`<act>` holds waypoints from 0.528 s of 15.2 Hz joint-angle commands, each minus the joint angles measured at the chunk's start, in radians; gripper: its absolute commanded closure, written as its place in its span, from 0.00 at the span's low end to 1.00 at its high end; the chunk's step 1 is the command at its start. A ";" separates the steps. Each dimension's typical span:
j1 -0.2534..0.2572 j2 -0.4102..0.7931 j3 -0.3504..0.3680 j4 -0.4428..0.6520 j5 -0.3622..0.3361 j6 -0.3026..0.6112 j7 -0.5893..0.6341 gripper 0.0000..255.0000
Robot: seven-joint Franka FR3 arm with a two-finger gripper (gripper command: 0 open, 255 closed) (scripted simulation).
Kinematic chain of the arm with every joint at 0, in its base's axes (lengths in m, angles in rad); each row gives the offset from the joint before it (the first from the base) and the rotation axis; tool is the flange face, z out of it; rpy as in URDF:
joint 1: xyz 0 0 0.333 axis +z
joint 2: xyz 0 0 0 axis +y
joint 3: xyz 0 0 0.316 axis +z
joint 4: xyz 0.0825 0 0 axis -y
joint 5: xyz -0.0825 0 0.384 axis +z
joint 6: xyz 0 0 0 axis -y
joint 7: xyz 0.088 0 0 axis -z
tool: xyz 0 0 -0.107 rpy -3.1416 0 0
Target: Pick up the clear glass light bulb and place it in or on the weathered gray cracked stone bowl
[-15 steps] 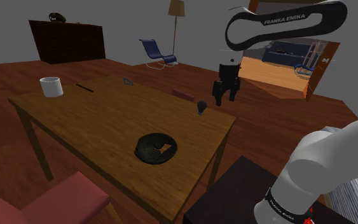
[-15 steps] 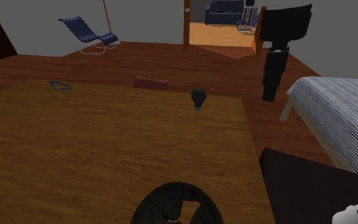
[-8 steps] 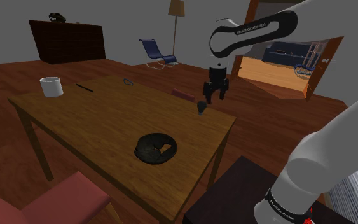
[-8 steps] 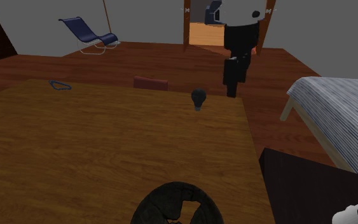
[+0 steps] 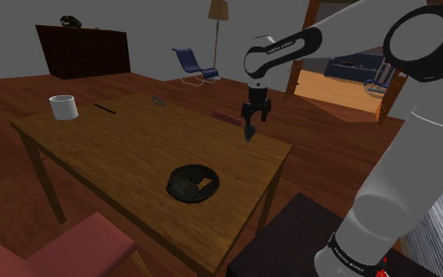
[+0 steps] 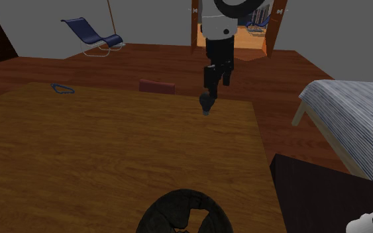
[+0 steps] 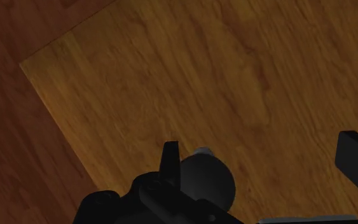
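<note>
Broad wooden tabletop [image 5: 117, 145], carrying everything that matters. Over its far side, white arm [image 5: 278, 47], reaching across and pointing nearly straight down. Toward the near edge, dark cracked bowl [image 5: 193, 182], well apart from the work at hand. At the arm's end, black tool [image 5: 250, 124], spread wide in the wrist view and pinching nothing. Smallest, dark round light bulb [image 5: 249, 135], on the tabletop near its far corner, directly beneath the tool, globe up and cap down as far as the exterior views allow. From the wrist, light bulb [image 7: 206, 179] off-centre, just beside one of the fingers [image 7: 169, 158] and well apart from the other. Probably calls for a short descent and a small sideways shift to centre the globe before closing. Round globe likely to slip if gripped off-centre.
</note>
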 commanded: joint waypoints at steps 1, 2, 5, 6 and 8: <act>-0.010 0.074 -0.010 0.059 0.004 0.022 -0.011 0.00; -0.015 0.111 -0.014 0.092 0.007 0.028 -0.016 0.00; -0.030 0.214 -0.025 0.193 0.017 0.038 -0.031 0.00; -0.031 0.217 -0.025 0.183 0.017 0.051 -0.031 0.00; -0.032 0.223 -0.025 0.164 0.017 0.077 -0.031 0.00</act>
